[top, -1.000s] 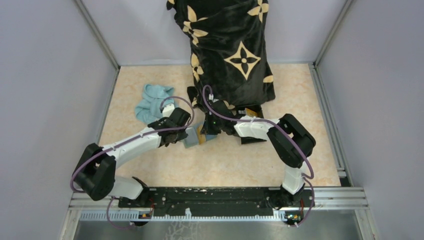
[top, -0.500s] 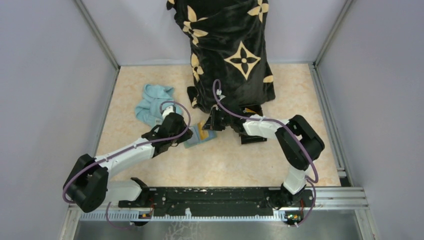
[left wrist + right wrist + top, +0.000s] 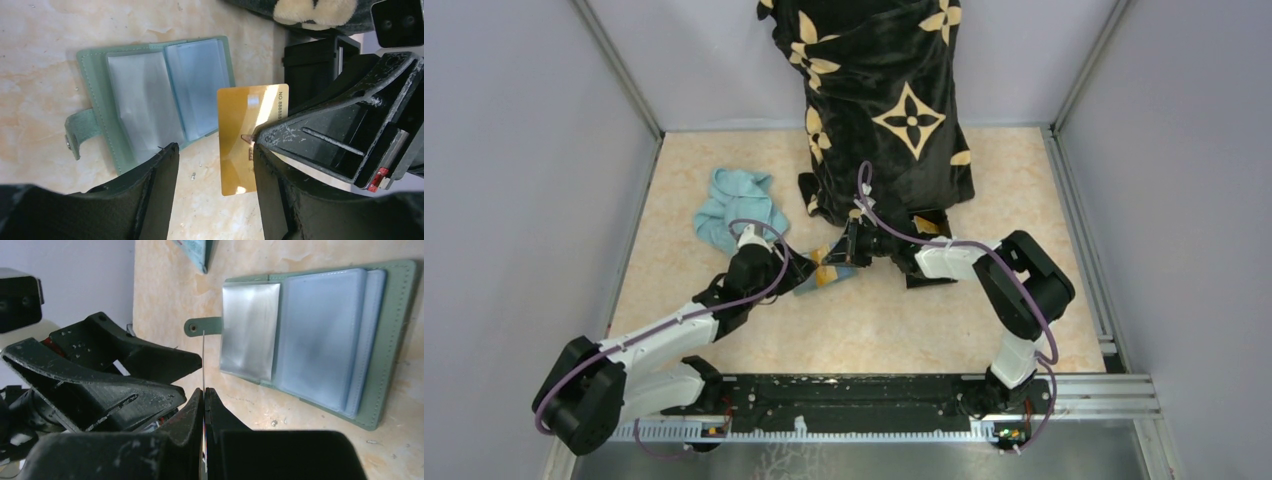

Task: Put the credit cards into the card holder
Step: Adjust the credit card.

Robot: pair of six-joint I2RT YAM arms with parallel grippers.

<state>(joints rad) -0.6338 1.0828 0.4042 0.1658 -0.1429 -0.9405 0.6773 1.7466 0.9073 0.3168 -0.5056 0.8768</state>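
Now, from above, the left arm has swung its elbow toward the near left since a second ago. The left pincer (image 3: 794,268), which was then close against the card holder (image 3: 810,284), has spread its jaws. The holder lies flat on the speckled beige table (image 3: 874,320), just right of those fingers. The right pincer (image 3: 844,256) has moved a little higher than before and grips a tan-orange credit card (image 3: 829,273) at the holder's right edge. A crumpled light blue cloth (image 3: 729,205) lies far left, and a black plush cloth with tan flower shapes (image 3: 884,100) hangs at the far side.

From the left wrist, the matte black fingers (image 3: 150,195) stand released and wide apart, with nothing between them. Beyond them the holder (image 3: 92,85) lies open. It has a soft sage-green cover with a stitched edge, a snap strap on one side and glossy clear sleeves inside. The card (image 3: 240,145) is a thin shiny rectangle with rounded corners, and it overlaps the holder's edge in this view. The scuffed right pincer (image 3: 255,139) pinches its long side.

From the right wrist, that pincer (image 3: 204,397) is clenched on the card (image 3: 203,357), seen edge-on as a thin pale line pointing toward the strap. The open holder (image 3: 395,340) lies just beyond, but whether card and holder touch cannot be told. The open left pincer (image 3: 192,376) sits beside them.
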